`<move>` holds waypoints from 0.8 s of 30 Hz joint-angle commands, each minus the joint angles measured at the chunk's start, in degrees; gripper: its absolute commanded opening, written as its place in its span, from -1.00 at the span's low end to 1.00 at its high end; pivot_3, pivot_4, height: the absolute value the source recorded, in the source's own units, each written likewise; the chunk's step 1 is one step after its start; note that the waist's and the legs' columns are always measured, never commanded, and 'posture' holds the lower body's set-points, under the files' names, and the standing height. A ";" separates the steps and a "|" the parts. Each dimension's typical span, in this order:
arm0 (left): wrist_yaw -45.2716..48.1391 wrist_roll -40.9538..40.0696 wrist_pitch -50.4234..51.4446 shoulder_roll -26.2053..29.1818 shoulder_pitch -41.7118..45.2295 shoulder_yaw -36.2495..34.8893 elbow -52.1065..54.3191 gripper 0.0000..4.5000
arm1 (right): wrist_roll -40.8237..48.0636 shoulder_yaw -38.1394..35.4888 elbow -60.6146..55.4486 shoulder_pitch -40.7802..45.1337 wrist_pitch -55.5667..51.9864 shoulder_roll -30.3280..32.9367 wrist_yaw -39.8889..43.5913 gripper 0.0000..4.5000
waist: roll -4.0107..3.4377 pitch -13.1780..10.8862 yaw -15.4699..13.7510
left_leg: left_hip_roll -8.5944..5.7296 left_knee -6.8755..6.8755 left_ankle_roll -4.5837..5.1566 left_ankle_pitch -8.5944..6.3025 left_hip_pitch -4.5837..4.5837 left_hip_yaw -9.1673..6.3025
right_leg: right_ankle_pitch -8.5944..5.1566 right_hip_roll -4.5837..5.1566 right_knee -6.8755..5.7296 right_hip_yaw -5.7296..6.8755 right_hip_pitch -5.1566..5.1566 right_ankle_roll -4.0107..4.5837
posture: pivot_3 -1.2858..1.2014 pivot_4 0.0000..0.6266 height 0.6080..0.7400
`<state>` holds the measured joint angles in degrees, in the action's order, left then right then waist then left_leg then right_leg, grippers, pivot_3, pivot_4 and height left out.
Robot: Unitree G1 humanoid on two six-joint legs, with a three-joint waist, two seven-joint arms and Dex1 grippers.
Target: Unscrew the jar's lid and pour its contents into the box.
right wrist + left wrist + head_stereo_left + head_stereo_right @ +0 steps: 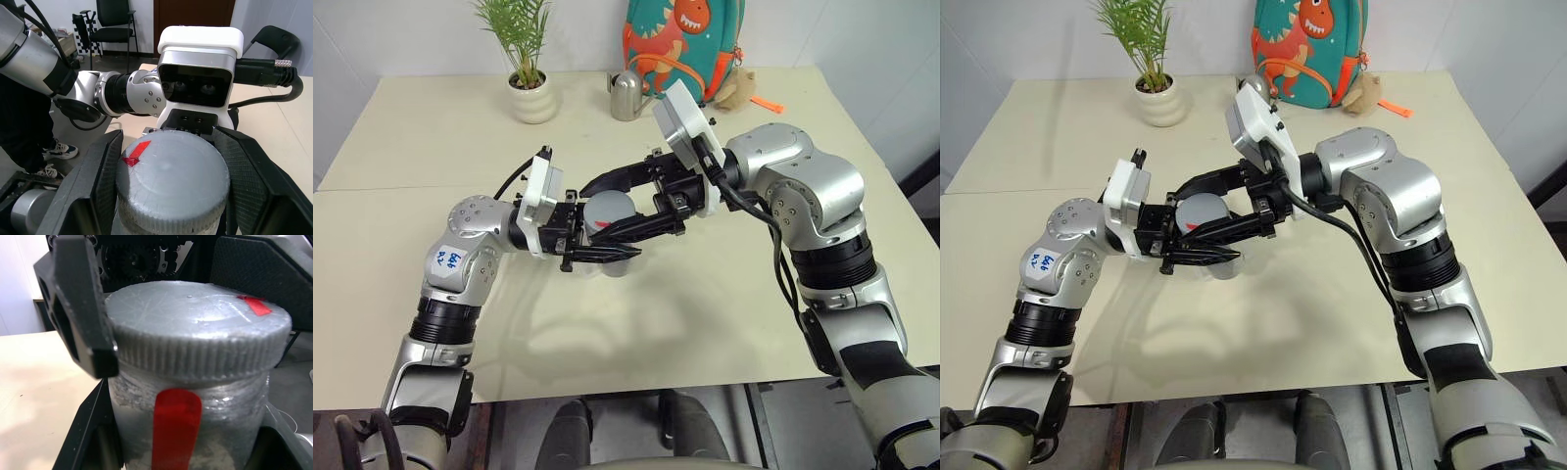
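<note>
Ribbed round grey lid (195, 328) tops a cloudy silvery cylindrical jar (195, 416).

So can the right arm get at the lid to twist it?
Probably yes. The right tool is already shut on the lid, one finger on each side, and the lid lies between them. The left tool holds the jar below.

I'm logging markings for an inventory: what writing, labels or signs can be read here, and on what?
Handwritten blue marks on the white sticker on the left arm: too small to read.
Red mark on the lid: a plain patch, no text.
Red strip on the jar: no text.
</note>
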<state>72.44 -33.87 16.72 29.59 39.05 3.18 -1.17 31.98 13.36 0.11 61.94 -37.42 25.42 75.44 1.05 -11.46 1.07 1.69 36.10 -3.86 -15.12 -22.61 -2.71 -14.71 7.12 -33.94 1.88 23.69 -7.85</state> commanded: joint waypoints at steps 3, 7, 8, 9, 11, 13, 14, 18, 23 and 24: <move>-1.63 0.85 -0.85 1.55 -0.56 -3.57 -1.49 -0.11 | 0.89 -3.55 -0.64 -0.46 -0.41 0.22 -2.65 0.58 | 0.00 0.00 0.13 | 0.00 0.01 -0.01 0.01 0.02 0.00 | 0.00 0.00 -0.05 -0.02 0.00 0.00 | 0.03 -0.52 1.00; -2.02 1.55 -1.00 2.60 -0.82 -4.56 -2.11 -0.11 | 1.48 -6.58 -1.41 -1.59 1.28 0.86 -3.86 0.98 | 0.00 0.00 0.15 | 0.00 0.01 -0.02 0.01 0.02 0.00 | 0.00 0.00 -0.06 -0.03 0.00 0.00 | 0.03 -0.52 1.00; -2.19 1.69 -1.05 2.79 -0.96 -4.80 -2.18 -0.11 | 1.10 -6.82 -1.79 -1.83 1.81 1.14 -4.04 0.98 | 0.00 0.00 0.15 | 0.00 0.01 -0.02 0.01 0.02 0.01 | 0.00 0.00 -0.06 -0.04 0.00 0.00 | 0.03 -0.52 1.00; -2.37 1.82 -1.07 2.90 -1.02 -4.98 -2.22 -0.11 | 0.85 -6.92 -2.09 -2.01 2.03 1.33 -4.15 0.98 | 0.00 0.00 0.13 | 0.00 0.00 -0.02 0.01 0.02 0.01 | 0.00 0.00 -0.05 -0.04 0.00 0.00 | 0.03 -0.52 1.00; -3.19 1.96 -0.95 2.80 -1.12 -5.43 -2.19 -0.11 | 0.93 -7.06 -3.32 -2.67 1.93 1.54 -4.63 0.98 | 0.00 0.00 0.15 | 0.00 -0.01 -0.02 0.01 0.02 0.01 | 0.00 0.00 -0.04 -0.04 0.00 0.00 | 0.03 -0.52 1.00; -4.05 2.16 -0.86 2.52 -1.20 -5.76 -2.16 -0.11 | 0.59 -6.49 -5.12 -3.63 1.67 1.00 -6.38 0.98 | 0.00 0.00 0.15 | 0.00 -0.01 -0.02 0.01 0.02 0.01 | 0.00 0.00 -0.04 -0.04 0.00 0.00 | 0.03 -0.52 1.00; -4.32 2.28 -0.87 2.31 -1.23 -5.72 -2.14 -0.11 | -0.19 -5.66 -5.93 -4.18 1.83 0.48 -7.61 0.98 | 0.00 0.00 0.15 | 0.00 0.00 -0.02 0.01 0.02 0.01 | 0.00 0.00 -0.04 -0.05 0.00 0.00 | 0.03 -0.52 1.00; -5.44 2.59 -0.75 1.39 -1.54 -5.02 -1.47 -0.11 | -1.68 -3.73 -7.44 -5.57 1.06 -2.88 -13.09 0.98 | 0.00 0.00 0.27 | 0.00 0.02 -0.02 0.01 0.03 0.02 | 0.00 0.00 -0.08 -0.06 0.00 -0.01 | 0.03 -0.52 1.00; -5.68 2.33 0.06 0.68 -2.34 -4.28 0.12 -0.11 | -3.76 -1.92 -6.66 -6.13 2.23 -4.94 -15.56 0.98 | 0.00 0.00 0.38 | 0.00 0.01 -0.02 0.02 0.10 0.06 | 0.00 -0.02 -0.13 -0.16 0.00 0.00 | 0.03 -0.52 1.00; -5.66 2.33 0.19 0.59 -2.37 -4.20 0.27 -0.11 | -4.04 -1.88 -6.12 -5.92 2.54 -5.10 -15.49 0.98 | 0.00 0.00 0.37 | 0.00 0.01 -0.03 0.01 0.10 0.07 | 0.00 -0.02 -0.13 -0.19 0.00 -0.01 | 0.03 -0.52 1.00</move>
<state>66.82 -31.26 16.94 30.13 36.78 -0.82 -2.95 28.06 12.04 -5.02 55.20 -36.15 20.65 60.37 1.05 -11.46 1.44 1.69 36.11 -3.88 -15.11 -22.51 -2.63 -14.71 7.09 -34.07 1.68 23.69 -7.86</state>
